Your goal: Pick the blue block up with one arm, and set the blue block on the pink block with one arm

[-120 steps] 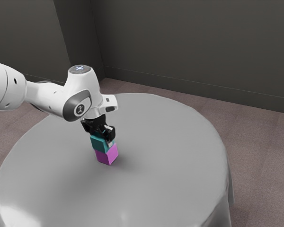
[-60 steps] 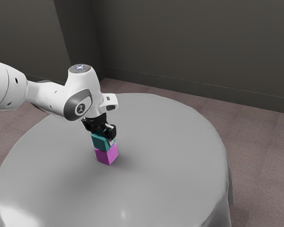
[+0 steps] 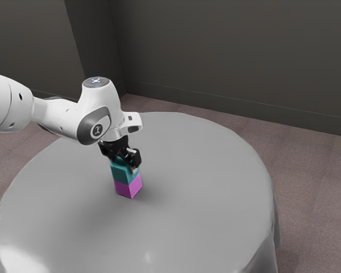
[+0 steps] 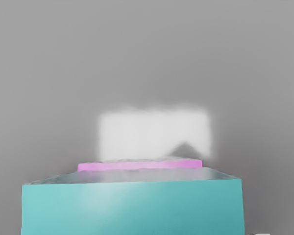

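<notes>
One blue block atop one pink block.

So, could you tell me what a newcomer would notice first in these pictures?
The small stack stands out: the blue block sits on the pink block, on the round grey table. The black gripper is right at the blue block's top, on the white arm reaching in from the exterior view's left.

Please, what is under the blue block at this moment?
The pink block sits directly under the blue block, on the table. Its top face is mostly covered; a thin pink strip peeks past the blue edge in the wrist view.
</notes>
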Tool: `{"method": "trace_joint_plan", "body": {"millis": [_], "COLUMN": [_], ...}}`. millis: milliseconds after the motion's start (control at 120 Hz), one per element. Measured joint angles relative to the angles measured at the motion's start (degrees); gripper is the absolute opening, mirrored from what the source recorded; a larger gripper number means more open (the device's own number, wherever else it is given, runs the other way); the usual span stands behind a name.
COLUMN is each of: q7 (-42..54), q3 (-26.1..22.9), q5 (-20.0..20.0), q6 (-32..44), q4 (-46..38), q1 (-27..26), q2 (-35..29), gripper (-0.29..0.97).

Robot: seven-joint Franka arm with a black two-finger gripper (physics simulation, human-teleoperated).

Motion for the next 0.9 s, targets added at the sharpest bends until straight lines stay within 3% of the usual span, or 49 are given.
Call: {"method": "trace_joint_plan", "body": {"millis": [225,500,717,900], "q7": [0.46,0.72,0.26,-0.75], "q3": [-0.06,-0.51,-7.00,-7.88], "q5": [-0.03,3.22,3.83,3.99], "q6": [-0.49,-9.12,-15.97,-20.52], "q4": [0.29,6.47,11.64,11.94], "q1": [-0.02,-0.19,5.08,3.31], "q2": [-1.81,-11.78,-12.42,-14.20], "gripper": [0.63,0.67,0.67,0.68]}}
